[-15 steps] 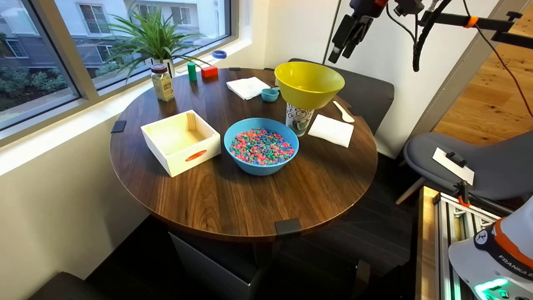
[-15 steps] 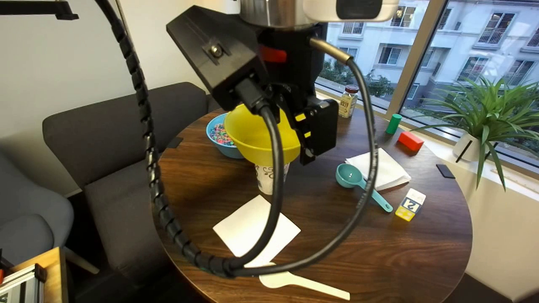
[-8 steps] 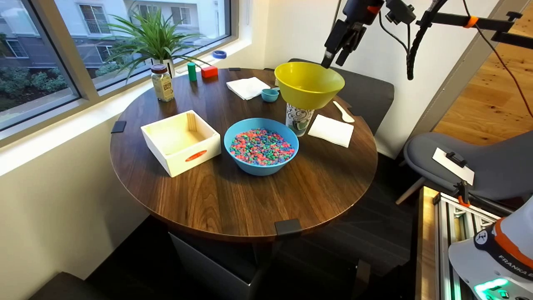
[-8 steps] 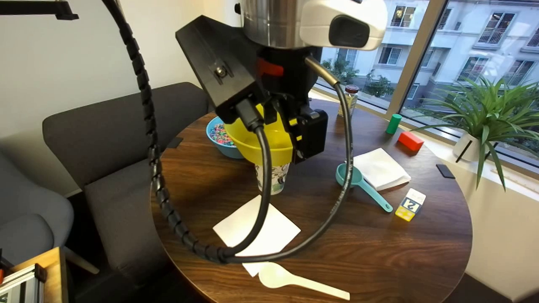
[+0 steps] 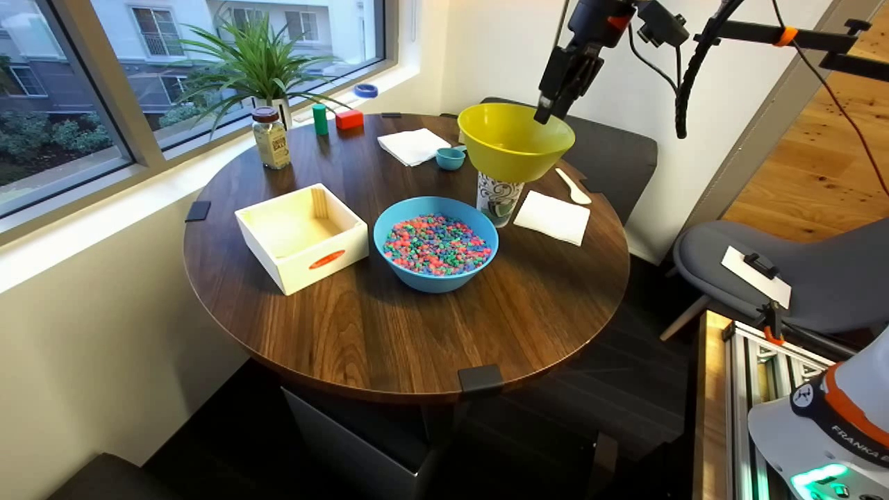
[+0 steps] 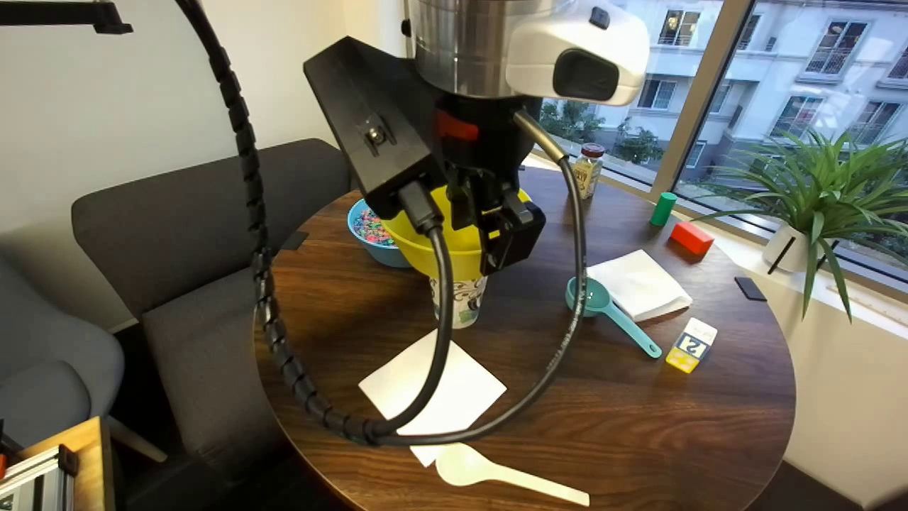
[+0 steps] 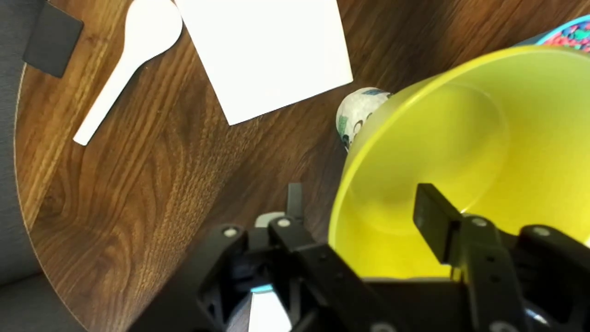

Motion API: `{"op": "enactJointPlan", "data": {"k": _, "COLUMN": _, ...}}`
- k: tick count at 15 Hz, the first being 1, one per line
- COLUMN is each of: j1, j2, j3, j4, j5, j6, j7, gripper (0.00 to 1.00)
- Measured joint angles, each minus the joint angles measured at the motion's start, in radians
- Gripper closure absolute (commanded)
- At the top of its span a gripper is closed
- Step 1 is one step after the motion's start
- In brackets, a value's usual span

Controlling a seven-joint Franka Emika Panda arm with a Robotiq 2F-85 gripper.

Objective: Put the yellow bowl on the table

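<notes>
Now your gripper (image 7: 362, 203) is standing wide, only the wrist view clearly showing the yellow bowl's (image 7: 474, 147) rim between its fingers (image 7: 432, 219).

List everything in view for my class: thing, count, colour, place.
table: 1, dark brown, beside windowsill
cup: 1, patterned white, table
yellow bowl: 1, yellow, atop cup
box: 1, pale wood, table
blue bowl: 1, blue, beside box
bits: many, mixed colours, in blue bowl
jar: 1, tan, table
cylinder: 1, green, table
red block: 1, red, beside cylinder
number block: 1, multicoloured, table
scoop: 1, teal, table
spoon: 1, cream, table
napkins: 2, white, table
plant: 1, green, windowsill
ring: 1, blue, windowsill
seats: several, grey, around table
arm: 1, white, over table
pincer: 1, black, open at yellow bowl's rim
</notes>
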State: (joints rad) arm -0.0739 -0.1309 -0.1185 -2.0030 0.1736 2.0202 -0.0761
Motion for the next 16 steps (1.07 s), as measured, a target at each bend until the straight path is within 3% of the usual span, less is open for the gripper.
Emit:
{"op": "enactJointPlan", "data": {"k": 4, "j1": 0.0, "j2": 0.005, "j3": 0.0, "j4": 0.0, "j5": 0.001, "j6": 0.0, "j7": 0.008, "gripper": 0.98}}
{"op": "enactJointPlan", "data": {"k": 5, "j1": 0.0, "j2": 0.005, "j3": 0.0, "j4": 0.0, "j5": 0.001, "j6": 0.0, "j7": 0.011, "gripper": 1.0}}
{"op": "enactJointPlan", "data": {"k": 16, "j1": -0.007, "j2": 0.003, "j3": -0.004, "j4": 0.002, "j5": 0.044, "j6": 0.06, "j7": 0.019, "gripper": 0.98}}
